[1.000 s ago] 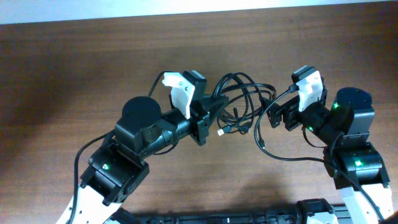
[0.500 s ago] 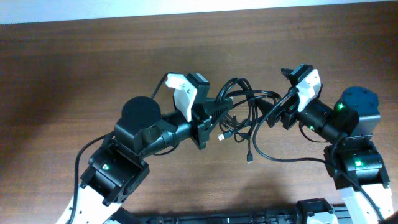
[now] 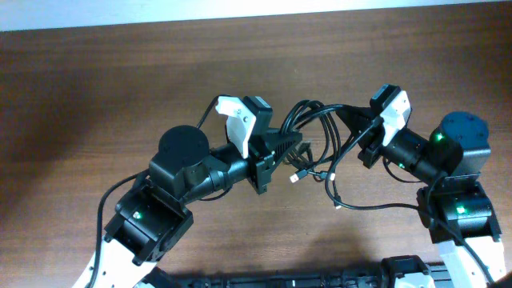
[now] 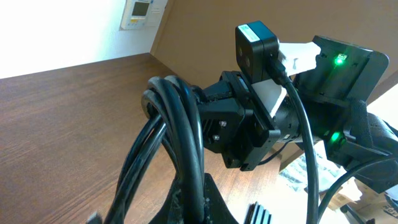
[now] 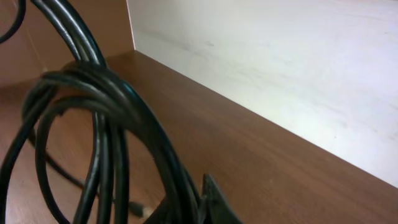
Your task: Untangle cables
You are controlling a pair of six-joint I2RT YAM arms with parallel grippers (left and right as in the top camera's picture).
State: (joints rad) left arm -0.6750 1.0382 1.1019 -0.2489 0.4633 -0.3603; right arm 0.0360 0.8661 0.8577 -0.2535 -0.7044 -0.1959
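Here, tangled cables (image 4: 186, 143), clamped by left gripper (image 3: 299, 145), by right gripper (image 3: 346, 118).

Cables (image 4: 186, 137) bunched between left jaws and right jaws, above table (image 3: 120, 80); plug ends (image 3: 294, 178) hanging toward robot.

No legible text anywhere; wall panel (image 4: 142, 12) display unreadable

Between left claw (image 3: 301, 145) and right claw (image 3: 342, 117): cables (image 3: 318, 128) bar the gap.
Counter (image 3: 120, 72), far left: open room.
Near right: right arm reaches across.
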